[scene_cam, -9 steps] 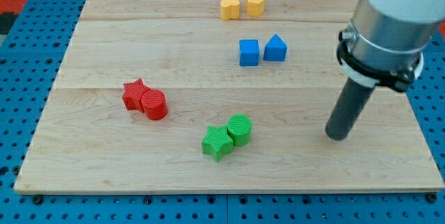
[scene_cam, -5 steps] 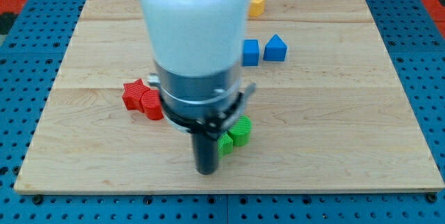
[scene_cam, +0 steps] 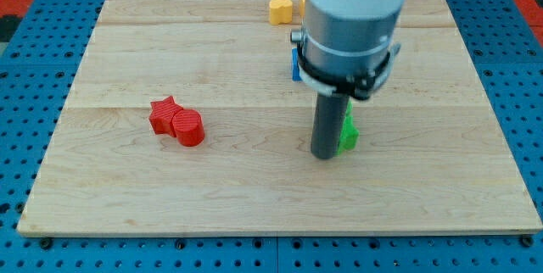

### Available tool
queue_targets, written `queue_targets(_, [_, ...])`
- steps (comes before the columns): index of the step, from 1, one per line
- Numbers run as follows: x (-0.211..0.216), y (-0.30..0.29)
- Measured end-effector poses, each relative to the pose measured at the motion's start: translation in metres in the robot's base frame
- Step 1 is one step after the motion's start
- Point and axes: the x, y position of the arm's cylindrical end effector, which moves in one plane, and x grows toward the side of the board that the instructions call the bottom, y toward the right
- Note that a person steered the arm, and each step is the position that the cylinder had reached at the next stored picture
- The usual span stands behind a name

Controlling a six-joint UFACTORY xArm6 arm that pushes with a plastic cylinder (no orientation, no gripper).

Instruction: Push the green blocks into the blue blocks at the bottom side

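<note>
One camera looks steeply down on the whole board (scene_cam: pixel 127 52)

Pale wooden table (scene_cam: pixel 170 188), plank seams running 9 to 3 o'clock. Blue perforated pegboard (scene_cam: pixel 34 78) surrounds it on all sides. Red strips at 11 and 1 o'clock corners. Even, soft light.

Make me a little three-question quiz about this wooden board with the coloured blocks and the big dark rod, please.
1. True or false: the red blocks touch each other.
2. Which colour of block shows beside my tip, on the view's right? A) red B) green C) yellow
3. Fill in: the yellow block sits near the view's ____ edge of the board.

Key: 1 true. 2 B, a sliver of green block shows, the rest hidden by the rod. 3 top.
</note>
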Motion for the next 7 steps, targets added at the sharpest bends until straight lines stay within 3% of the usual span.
queue_targets(1, [-0.016, 0.008])
queue_targets(2, [0.011, 0.030])
queue_targets(3, [-0.028, 0.037])
queue_targets(6, [-0.082, -0.008])
queue_targets(7, [-0.052, -0.021])
